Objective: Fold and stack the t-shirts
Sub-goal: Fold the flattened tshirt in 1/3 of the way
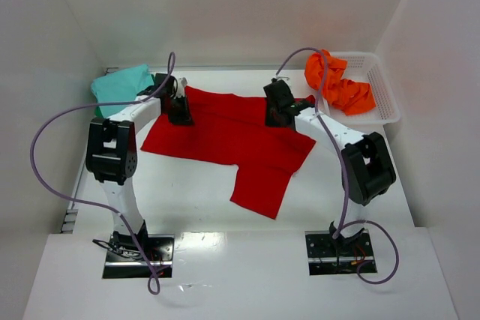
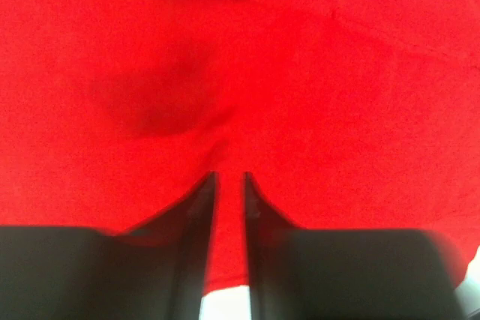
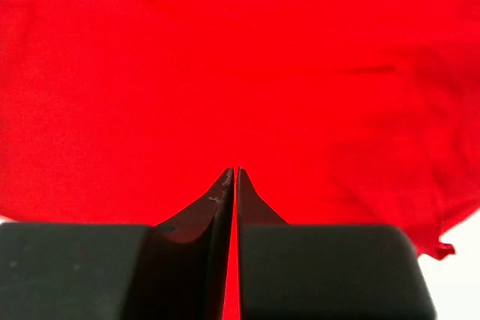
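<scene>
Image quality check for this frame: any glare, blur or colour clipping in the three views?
Top external: sharp and evenly lit, with glare on the glossy white board at the near edge. Left wrist: the red t-shirt fills the frame, oversaturated; the left fingers are out of focus. Right wrist: same flat red, right fingers sharper.

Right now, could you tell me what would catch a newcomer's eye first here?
The red shirt lies spread across the middle of the table, the left gripper and right gripper each hovering over it, holding nothing. A teal shirt sits at the far left corner; an orange shirt lies crumpled in the white basket at far right.
</scene>
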You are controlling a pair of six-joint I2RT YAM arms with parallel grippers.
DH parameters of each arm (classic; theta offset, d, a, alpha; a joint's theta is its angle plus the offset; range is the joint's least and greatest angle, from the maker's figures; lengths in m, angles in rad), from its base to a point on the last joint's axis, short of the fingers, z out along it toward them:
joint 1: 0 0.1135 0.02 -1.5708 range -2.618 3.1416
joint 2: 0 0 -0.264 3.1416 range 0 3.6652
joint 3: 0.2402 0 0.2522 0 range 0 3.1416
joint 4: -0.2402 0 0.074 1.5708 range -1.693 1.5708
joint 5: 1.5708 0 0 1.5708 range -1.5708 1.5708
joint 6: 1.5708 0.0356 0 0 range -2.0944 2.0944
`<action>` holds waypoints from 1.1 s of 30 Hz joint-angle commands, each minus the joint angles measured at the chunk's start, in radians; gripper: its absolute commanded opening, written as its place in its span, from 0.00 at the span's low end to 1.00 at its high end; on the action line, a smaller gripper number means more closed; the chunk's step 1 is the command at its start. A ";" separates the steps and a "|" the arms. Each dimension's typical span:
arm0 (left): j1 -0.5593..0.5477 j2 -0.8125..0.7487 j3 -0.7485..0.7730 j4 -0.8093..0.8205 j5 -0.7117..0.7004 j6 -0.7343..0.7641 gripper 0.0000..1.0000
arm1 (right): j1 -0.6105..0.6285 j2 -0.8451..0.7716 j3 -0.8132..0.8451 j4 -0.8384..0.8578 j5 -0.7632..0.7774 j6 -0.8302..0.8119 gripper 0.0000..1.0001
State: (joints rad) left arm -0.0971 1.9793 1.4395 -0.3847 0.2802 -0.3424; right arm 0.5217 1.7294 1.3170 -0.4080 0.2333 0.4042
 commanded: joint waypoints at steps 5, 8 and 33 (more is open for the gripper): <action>-0.004 -0.123 -0.065 -0.088 -0.087 0.039 0.00 | -0.121 0.058 -0.024 0.014 0.078 0.065 0.00; -0.004 -0.123 -0.076 -0.106 -0.096 0.048 0.00 | -0.160 0.107 -0.015 0.014 0.078 0.065 0.00; -0.190 -0.005 -0.116 -0.267 -0.452 0.020 0.02 | -0.192 0.406 0.252 -0.049 0.087 -0.018 0.00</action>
State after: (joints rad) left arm -0.2756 1.9282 1.3277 -0.6151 -0.1051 -0.3168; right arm 0.3412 2.1044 1.5112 -0.4519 0.3004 0.4053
